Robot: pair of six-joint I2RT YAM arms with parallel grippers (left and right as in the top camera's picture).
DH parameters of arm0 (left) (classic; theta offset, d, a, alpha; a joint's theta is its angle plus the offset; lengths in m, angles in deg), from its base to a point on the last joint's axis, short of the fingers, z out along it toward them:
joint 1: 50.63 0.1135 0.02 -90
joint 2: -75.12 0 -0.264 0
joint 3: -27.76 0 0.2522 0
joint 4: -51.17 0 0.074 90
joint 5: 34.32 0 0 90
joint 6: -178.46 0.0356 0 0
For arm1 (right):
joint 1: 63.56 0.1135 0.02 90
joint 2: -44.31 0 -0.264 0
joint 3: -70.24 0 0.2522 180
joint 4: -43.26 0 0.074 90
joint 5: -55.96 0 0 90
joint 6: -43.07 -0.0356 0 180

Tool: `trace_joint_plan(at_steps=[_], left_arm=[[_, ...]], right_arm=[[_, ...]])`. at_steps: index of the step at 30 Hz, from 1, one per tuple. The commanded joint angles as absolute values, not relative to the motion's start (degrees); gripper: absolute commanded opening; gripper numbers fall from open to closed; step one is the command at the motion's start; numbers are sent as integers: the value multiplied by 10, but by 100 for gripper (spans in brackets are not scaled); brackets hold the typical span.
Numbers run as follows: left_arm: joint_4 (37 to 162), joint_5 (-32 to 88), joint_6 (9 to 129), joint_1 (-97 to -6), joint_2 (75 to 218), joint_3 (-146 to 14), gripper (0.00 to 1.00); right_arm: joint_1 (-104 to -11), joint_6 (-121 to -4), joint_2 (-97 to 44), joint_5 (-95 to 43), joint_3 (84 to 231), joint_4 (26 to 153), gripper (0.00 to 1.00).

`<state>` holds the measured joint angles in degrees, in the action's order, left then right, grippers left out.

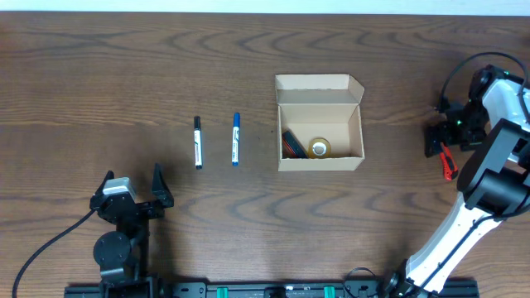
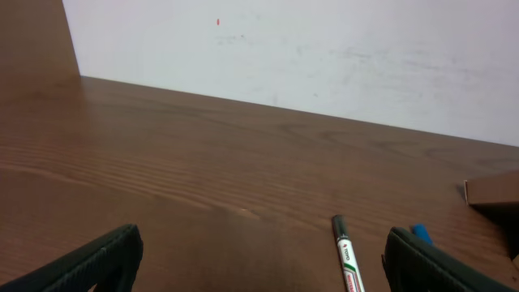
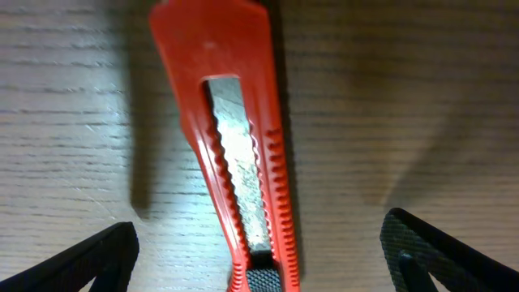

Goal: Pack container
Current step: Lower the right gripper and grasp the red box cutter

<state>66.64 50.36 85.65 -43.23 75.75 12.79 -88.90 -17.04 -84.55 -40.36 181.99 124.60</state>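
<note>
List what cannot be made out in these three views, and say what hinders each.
Overhead: dark items beside the tape roll in the container, too small and shadowed to identify.
Left wrist: blue marker mostly behind the right pincer; black marker cut by the bottom edge.
Right wrist: red cutter, both ends cut off by the frame edges.

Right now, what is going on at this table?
Two robot arms are packing the container, an open cardboard box that already holds a tape roll. The right gripper hangs open over a red utility knife on the table, not gripping it. The left gripper is open and empty near a black marker and a blue marker, both outside the box.
</note>
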Motion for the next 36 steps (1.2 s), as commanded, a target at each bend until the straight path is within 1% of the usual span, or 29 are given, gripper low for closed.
trace_joint_plan(at_steps=[1,9,12,13,16,21,27,29,31,36], left_arm=[[688,499,859,-432,753,137,95],[688,499,859,-432,753,137,95],[688,499,859,-432,753,137,95],[688,499,859,-432,753,137,95],[688,499,858,-432,753,137,95],[688,499,859,-432,753,137,95],[688,499,859,-432,753,137,95],[688,499,859,-432,754,137,95],[688,499,859,-432,753,137,95],[688,499,859,-432,753,137,95]], right_arm=[[-886,-175,-846,-414,1815,1240,94],[-886,-175,-846,-409,1814,1230,93],[-886,-175,-846,-406,1813,1227,85],[-886,-175,-846,-406,1813,1227,84],[-886,-175,-846,-398,1813,1226,86],[-886,-178,-846,-395,1796,1219,85],[-886,-177,-846,-394,1746,1191,88],[-886,-177,-846,-396,1742,1189,86],[-886,-177,-846,-399,1742,1185,81],[-886,-177,-846,-398,1742,1185,45]])
